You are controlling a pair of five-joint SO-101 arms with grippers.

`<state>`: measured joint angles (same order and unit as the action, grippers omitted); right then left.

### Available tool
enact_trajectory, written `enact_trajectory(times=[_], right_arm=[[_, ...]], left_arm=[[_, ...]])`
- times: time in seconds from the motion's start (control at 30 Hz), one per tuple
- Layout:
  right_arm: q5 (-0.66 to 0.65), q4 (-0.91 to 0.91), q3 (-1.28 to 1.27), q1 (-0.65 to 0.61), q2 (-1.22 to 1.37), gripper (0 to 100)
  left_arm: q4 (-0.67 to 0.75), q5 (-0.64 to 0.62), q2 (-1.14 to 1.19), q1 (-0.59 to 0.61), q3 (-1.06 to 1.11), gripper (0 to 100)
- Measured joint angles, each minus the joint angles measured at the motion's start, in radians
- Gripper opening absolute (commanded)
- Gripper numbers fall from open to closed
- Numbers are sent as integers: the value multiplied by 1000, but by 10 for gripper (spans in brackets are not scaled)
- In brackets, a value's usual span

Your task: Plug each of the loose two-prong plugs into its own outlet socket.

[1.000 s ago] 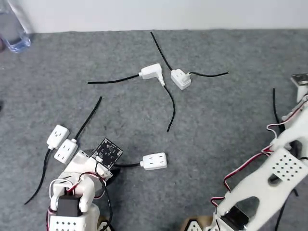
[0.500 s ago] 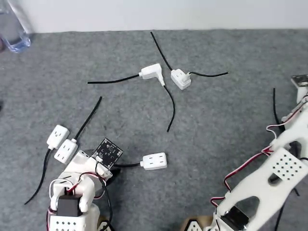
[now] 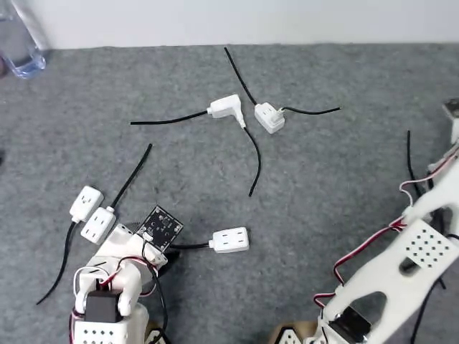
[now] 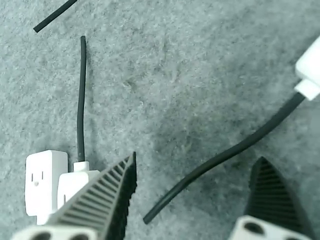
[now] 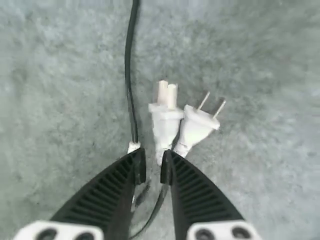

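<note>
Right wrist view: two plugs (image 5: pixel 165 120) are seen just ahead of the nearly closed right pincer (image 5: pixel 153 164), long axes in line with it, prongs turned away.

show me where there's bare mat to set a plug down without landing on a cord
Widest free patch: grey mat between the curved black cord and the thin black cord near the right edge. Another lies between the clear container and the white angled plug. Crowded: front left, around the paired white outlet blocks and white three-socket block.
</note>
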<state>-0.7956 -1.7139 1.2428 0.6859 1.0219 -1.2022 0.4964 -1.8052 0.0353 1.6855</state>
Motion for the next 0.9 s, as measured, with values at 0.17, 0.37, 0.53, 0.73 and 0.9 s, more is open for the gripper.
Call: enact_trajectory(times=[0.17, 0.37, 0.53, 0.73, 0.9], right_arm=[[0, -37, 126, -32, 0, 52], [0, -38, 140, -37, 9, 62], [0, -38, 98, -28, 49, 175], [-17, -38, 92, 9, 106, 175], [-44, -37, 92, 5, 166, 175]], left_arm=[[0, 0, 0, 0, 0, 342], [0, 0, 0, 0, 0, 342], [0, 0, 0, 0, 0, 342], [0, 0, 0, 0, 0, 342], [0, 0, 0, 0, 0, 342]])
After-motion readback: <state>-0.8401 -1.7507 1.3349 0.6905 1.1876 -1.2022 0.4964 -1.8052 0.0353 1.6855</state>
